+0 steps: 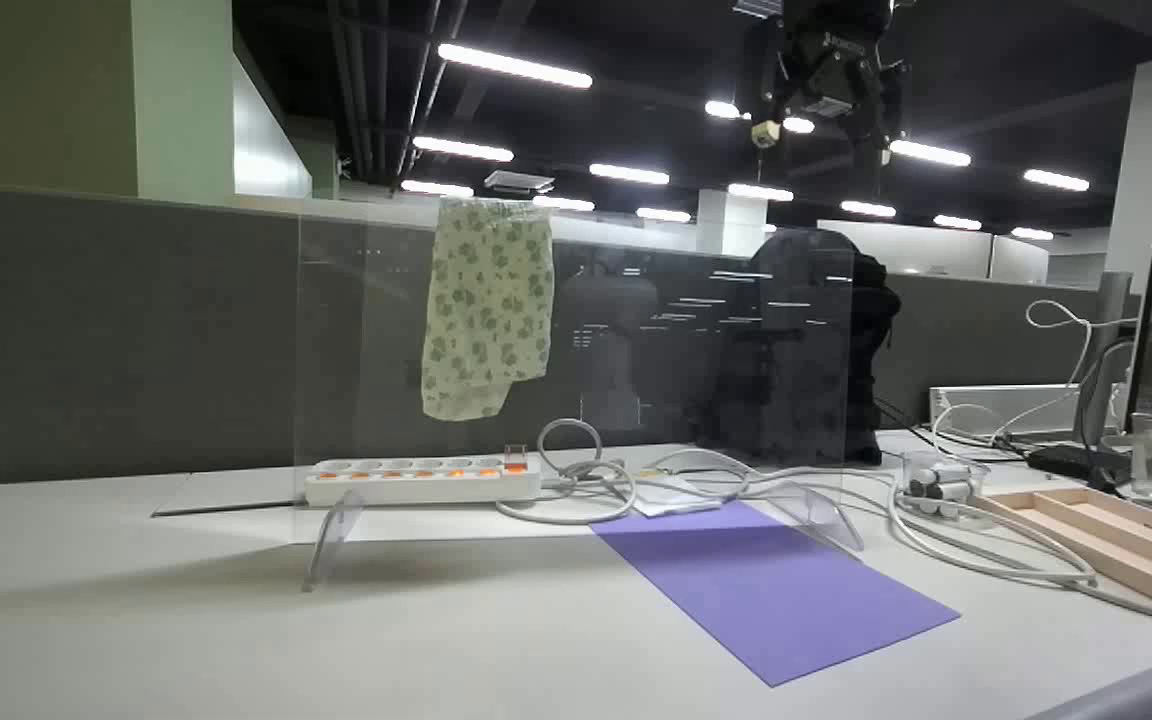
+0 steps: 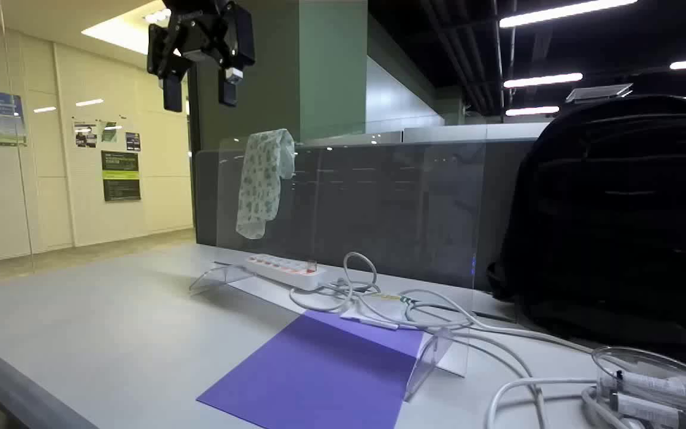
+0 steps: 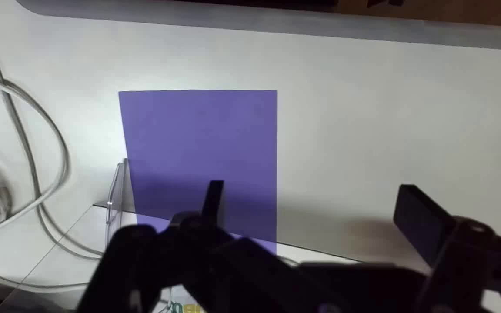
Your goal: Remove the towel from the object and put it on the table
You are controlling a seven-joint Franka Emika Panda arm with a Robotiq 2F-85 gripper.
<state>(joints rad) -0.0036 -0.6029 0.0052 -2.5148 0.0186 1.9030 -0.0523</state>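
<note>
Wrist view now, and the gripper [image 3: 311, 187] is shown spread wide, its jaws set far apart and nothing gripped! Beneath it, the purple mat [image 3: 202, 130] is laid on the pale table [image 3: 407, 108], part of it hidden by one jaw.

Over to an exterior view: the towel [image 1: 488, 310] is draped over the top edge of the clear panel [image 1: 386, 380], its lower edge stepped, and a white power strip [image 1: 416, 485] is seen through the panel below. High up, the gripper is partly cut off by the upper border, well apart from the towel.

And in an exterior view the two fingers [image 2: 171, 92] are caught pointing down, a broad gap left between them, held higher than the towel and touching neither it nor the panel. Beyond the panel's end, a black backpack [image 2: 617, 226] is seen standing on the table.
</note>
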